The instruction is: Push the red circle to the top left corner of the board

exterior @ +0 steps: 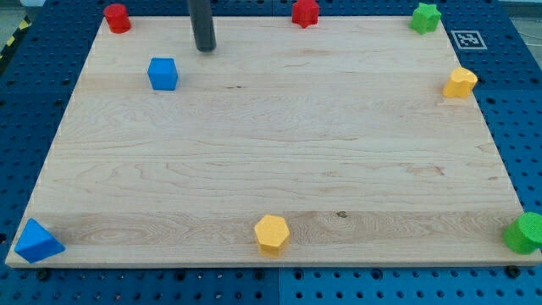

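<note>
The red circle [117, 18] stands at the top left corner of the wooden board [271, 152]. My tip [205, 48] rests on the board to the right of the red circle, well apart from it. A blue cube [163, 74] lies below and to the left of my tip, also apart from it.
A red star [305, 13] is at the top edge, a green star [425, 17] at the top right corner, a yellow block [460, 83] at the right edge. A blue triangle [36, 241], a yellow hexagon [272, 234] and a green circle [526, 233] lie along the bottom edge.
</note>
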`<action>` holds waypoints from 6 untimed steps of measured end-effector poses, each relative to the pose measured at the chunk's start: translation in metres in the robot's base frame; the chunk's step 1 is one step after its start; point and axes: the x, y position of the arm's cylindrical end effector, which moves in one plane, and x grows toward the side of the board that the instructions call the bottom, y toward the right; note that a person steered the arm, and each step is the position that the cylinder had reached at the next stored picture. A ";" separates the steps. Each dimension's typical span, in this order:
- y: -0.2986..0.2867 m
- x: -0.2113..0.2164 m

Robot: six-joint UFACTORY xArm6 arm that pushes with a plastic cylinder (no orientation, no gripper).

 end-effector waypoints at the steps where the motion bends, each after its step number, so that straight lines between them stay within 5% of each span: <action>1: -0.033 -0.053; 4: -0.036 0.014; 6: -0.095 -0.019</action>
